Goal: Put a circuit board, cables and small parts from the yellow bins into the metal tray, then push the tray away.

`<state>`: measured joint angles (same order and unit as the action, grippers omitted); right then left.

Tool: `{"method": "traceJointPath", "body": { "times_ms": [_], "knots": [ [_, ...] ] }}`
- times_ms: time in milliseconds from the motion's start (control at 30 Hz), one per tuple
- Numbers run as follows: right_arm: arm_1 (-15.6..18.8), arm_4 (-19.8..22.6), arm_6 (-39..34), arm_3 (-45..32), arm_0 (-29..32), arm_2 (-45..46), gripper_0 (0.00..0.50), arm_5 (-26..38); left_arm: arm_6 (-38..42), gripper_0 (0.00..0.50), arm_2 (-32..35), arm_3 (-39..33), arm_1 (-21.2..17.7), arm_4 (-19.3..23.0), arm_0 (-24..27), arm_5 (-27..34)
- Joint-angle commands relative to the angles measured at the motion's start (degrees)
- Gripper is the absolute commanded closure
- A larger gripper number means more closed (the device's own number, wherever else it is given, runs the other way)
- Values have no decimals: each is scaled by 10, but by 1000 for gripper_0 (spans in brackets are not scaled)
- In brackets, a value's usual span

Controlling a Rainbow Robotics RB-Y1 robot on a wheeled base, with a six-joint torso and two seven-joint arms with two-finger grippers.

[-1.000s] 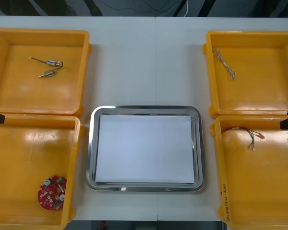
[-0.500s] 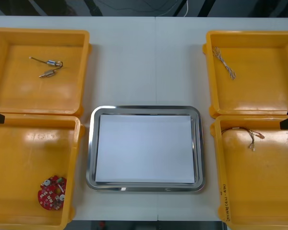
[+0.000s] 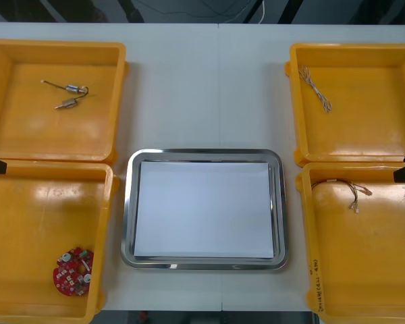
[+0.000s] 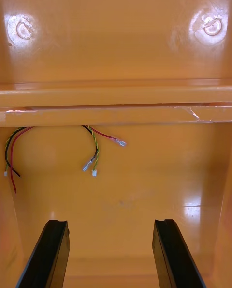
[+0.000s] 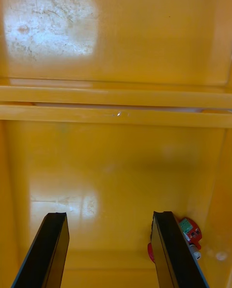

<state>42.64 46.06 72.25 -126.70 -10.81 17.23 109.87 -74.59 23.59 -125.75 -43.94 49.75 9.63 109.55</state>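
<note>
**Both claws open and empty, tray has nothing in it**

Starting closest to the robot: the near-left bin (image 3: 34, 223) has the round red circuit board (image 3: 73, 272) sitting in its near corner, on the tray side. The left gripper (image 5: 108, 215) hangs over that bin with its fingers spread wide and nothing between them. From the wrist cam, the board sits just beside one finger, partly tucked behind it.

Across from it, the near-right bin (image 3: 371, 263) holds the red and yellow cable (image 3: 344, 189), lying up by the bin's far wall. The right gripper (image 4: 110, 222) is over this bin, fingers just as wide apart and gripping nothing, and the cable's loose ends lie on the floor out ahead of the fingertips, not touching them.

Between those two bins is the metal tray (image 3: 127, 202), white inside, flat on the table (image 3: 189, 88).

Farther back, the far-left bin (image 3: 54, 135) has two small metal parts (image 3: 67, 96) lying close together. The far-right bin (image 3: 364, 128) holds one thin twisted cable (image 3: 316, 89) near its far corner on the tray side.
</note>
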Motion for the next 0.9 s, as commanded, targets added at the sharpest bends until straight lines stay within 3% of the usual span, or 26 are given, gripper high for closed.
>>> {"method": "traceJointPath", "body": {
  "times_ms": [33,900],
  "knots": [
    [17,3,-20,-14,4,18,0,1,46,0,8,-13,-26,4,7,5],
    [17,3,-20,-14,4,18,0,1,46,0,8,-13,-26,4,7,5]
  ]
}}
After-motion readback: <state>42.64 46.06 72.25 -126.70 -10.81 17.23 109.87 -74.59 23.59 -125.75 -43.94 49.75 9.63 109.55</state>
